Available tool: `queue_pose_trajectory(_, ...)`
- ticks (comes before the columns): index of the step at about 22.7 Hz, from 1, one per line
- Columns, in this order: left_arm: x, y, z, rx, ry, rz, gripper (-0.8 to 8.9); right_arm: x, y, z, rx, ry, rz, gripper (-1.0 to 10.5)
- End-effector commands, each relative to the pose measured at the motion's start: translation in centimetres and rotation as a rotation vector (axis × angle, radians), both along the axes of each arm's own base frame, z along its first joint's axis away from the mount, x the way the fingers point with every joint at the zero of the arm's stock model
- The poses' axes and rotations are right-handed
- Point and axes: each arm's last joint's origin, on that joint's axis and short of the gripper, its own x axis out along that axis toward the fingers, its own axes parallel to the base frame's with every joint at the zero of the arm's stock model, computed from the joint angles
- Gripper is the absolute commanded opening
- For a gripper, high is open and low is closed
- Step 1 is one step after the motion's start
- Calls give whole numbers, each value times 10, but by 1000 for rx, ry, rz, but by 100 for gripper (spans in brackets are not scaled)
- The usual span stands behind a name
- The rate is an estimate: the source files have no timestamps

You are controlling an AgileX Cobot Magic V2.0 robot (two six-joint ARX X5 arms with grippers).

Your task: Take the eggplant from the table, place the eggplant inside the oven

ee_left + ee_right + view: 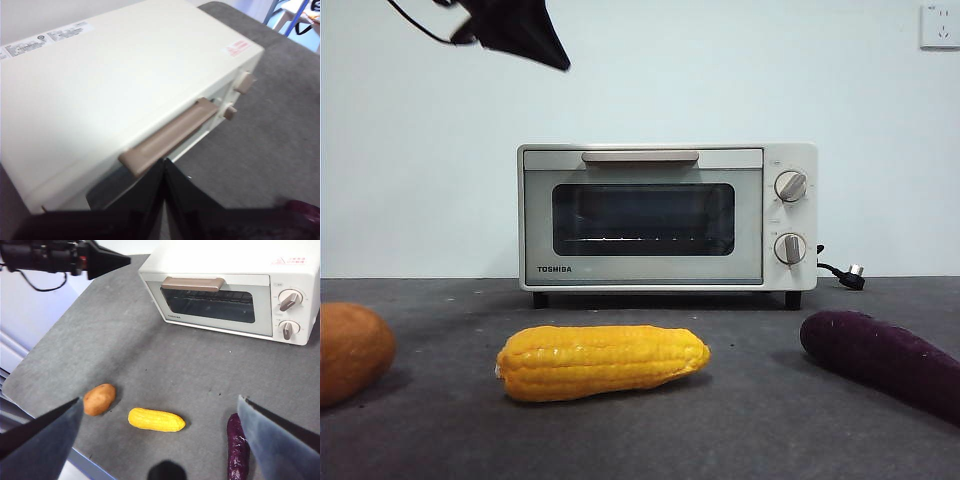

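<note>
oven (pixel 660 215) reads TOSHIBA, 2 knobs | 1 eggplant (pixel 885 362), 1 corn (pixel 603 361) | left gripper (pixel 165 172) closed, empty | right gripper (pixel 160 427) wide, empty

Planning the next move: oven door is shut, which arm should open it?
Left, probably. Its pincer, jaws shut, hangs right above the oven handle. The right pincer, jaws open, is out over the eggplant, better for the pick.
</note>
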Motion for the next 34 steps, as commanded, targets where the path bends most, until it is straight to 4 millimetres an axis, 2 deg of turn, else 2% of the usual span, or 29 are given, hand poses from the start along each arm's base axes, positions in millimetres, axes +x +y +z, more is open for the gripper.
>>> queue_pose_trajectory(1,12,-6,-7,21,-21,-4,-6,2,0,0,-13,-6,3,540)
queue_pose_trajectory(7,28,-16,-27,70,-32,4,-6,11,1,-3,-23,20,9,540)
queue_pose_trajectory(18,38,-36,-40,81,-88,-33,-6,22,2,-8,-26,71,10,540)
queue_pose_trajectory(26,45,-58,-66,163,-90,-64,-6,25,2,-9,-27,83,11,540)
queue_pose_trajectory(34,51,-62,-73,181,-118,-52,-6,25,2,-9,-27,84,11,540)
